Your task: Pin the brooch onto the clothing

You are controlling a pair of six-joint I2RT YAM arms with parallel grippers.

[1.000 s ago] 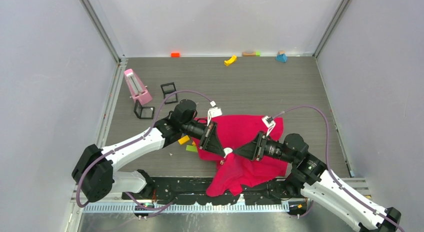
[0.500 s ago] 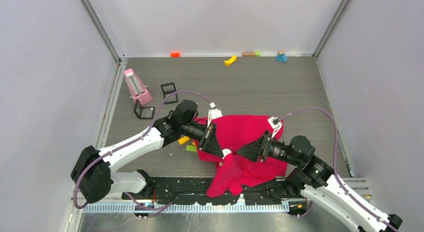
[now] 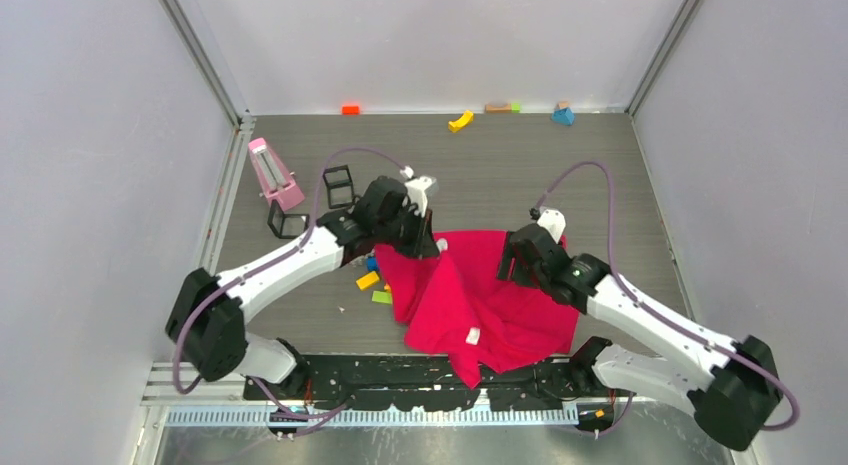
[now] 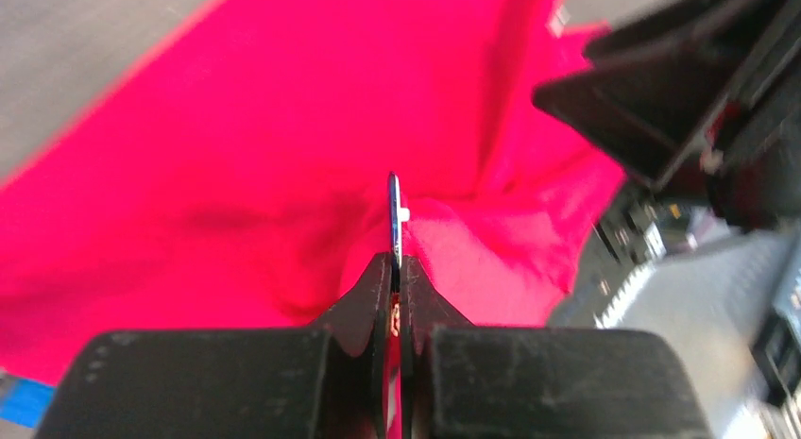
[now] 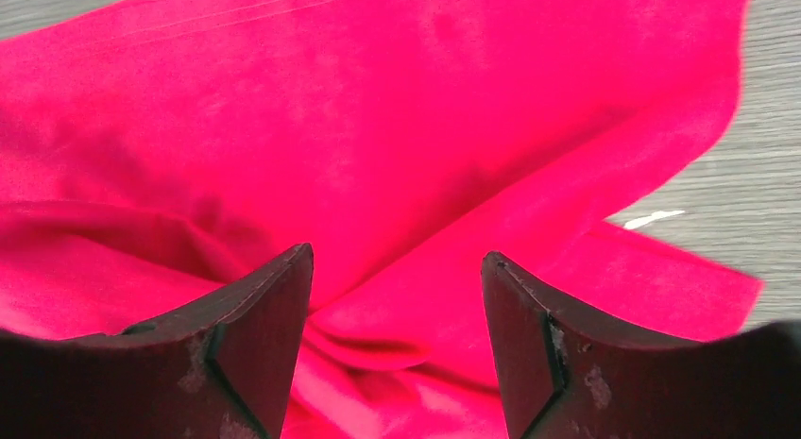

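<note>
**Brooch nipped in the left pincer, shirt drawn up to its tips**

Start at your left pincer (image 4: 396,261). Its jaws are pressed together on a thin bluish sliver with a small white nub, which stands up from the tips. Seen edge-on like this, I take it for the brooch (image 4: 394,208), but no pink face shows in any view, so treat that as a judgement. The clothing (image 4: 236,146) lies directly below and beyond those tips, bunched into a ridge that touches the fingers. You cannot tell from here whether any cloth is caught in the clamp along with the brooch. On the outer side of that pincer, just off the shirt's edge, sit an orange block (image 3: 368,280) and a green block (image 3: 382,297).

Moving right, the white neck label (image 3: 472,335) lies between your two pincers, nearer the arm bases. Your right pincer (image 5: 395,260) hangs over the shirt's right half. Its jaws are well apart with nothing between them, and only folds of red cloth lie under them.

Here is what could go wrong:
- **Slipping:** The left grip is on a narrow edge, so the brooch may twist or slip out when you press it into soft cloth.
- **Sliding cloth:** Nothing pins the shirt down, so the fabric will probably slide with the push instead of taking the pin.
- **Double layer:** If the right pincer closes on a thick fold, you may pin two layers together.
- **Lost brooch:** If the brooch drops, it would be hard to find among these folds.
</note>
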